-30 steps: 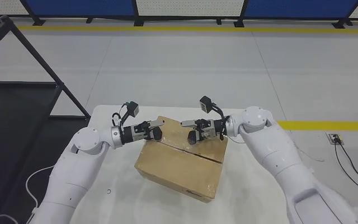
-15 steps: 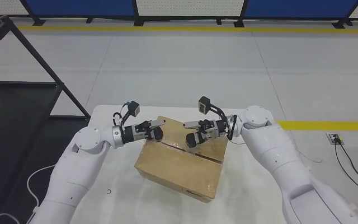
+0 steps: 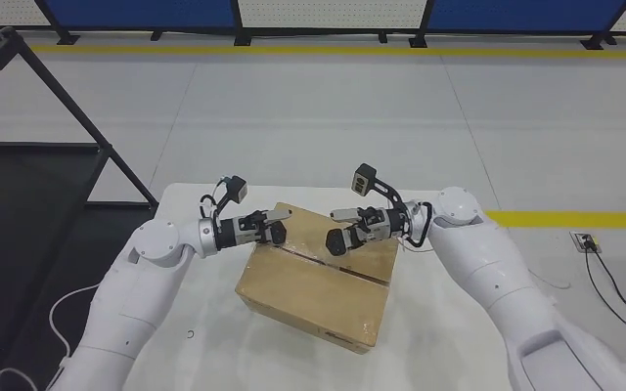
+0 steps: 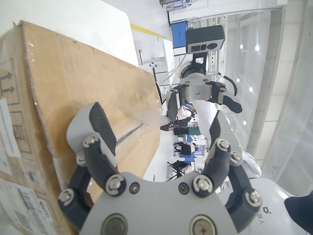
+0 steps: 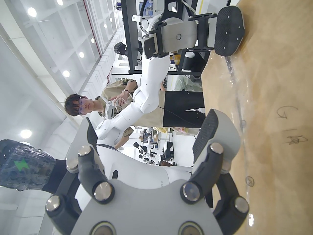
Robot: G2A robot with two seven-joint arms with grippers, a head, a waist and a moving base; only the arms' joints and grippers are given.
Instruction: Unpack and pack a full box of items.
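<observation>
The cardboard box [image 3: 313, 293] is sitting closed and skewed on the white table [image 3: 196, 323]. Its far corner is lying near the table's back edge, and tabletop is showing on both sides and in front. The left gripper [image 3: 276, 233] is hanging at the box's far left edge, fingers spread, one pad just over the top. The right gripper [image 3: 336, 241] is hanging over the taped seam [image 3: 357, 275], fingers also spread, facing the left across a gap.

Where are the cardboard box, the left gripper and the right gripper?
cardboard box [image 3: 313, 291]: top view, on its closed top flap.
left gripper [image 3: 275, 233]: top view, midway between its fingertips.
right gripper [image 3: 335, 241]: top view, midway between its fingertips.
</observation>
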